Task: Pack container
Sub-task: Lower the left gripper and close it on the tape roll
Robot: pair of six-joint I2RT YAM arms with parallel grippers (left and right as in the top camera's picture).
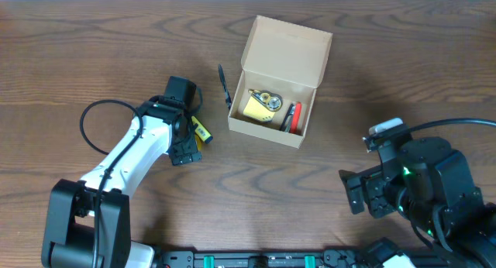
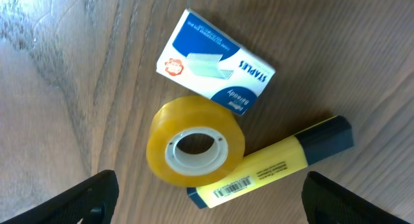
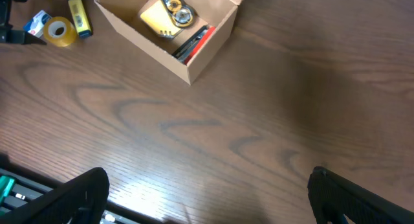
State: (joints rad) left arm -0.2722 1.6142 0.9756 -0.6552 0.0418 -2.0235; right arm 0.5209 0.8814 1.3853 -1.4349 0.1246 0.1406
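Note:
The tan cardboard container (image 1: 285, 48) stands open at the table's middle back, its flap lid raised. It holds a yellow pad (image 1: 254, 109), a round metal item (image 1: 268, 100) and red and black pens (image 1: 292, 117). It also shows in the right wrist view (image 3: 143, 48). My left gripper (image 1: 188, 142) is open and empty, hovering over a yellow tape roll (image 2: 195, 142), a blue-white staples box (image 2: 217, 63) and a yellow highlighter (image 2: 278, 164); the open fingers also show in the left wrist view (image 2: 210, 215). My right gripper (image 1: 363, 192) is open and empty over bare table at the front right.
A black pen (image 1: 224, 84) lies on the table just left of the container. In the overhead view the highlighter (image 1: 201, 131) and part of the tape roll peek out from under the left gripper. The right wrist view (image 3: 207, 204) shows wood between its fingers and the table's front rail at lower left.

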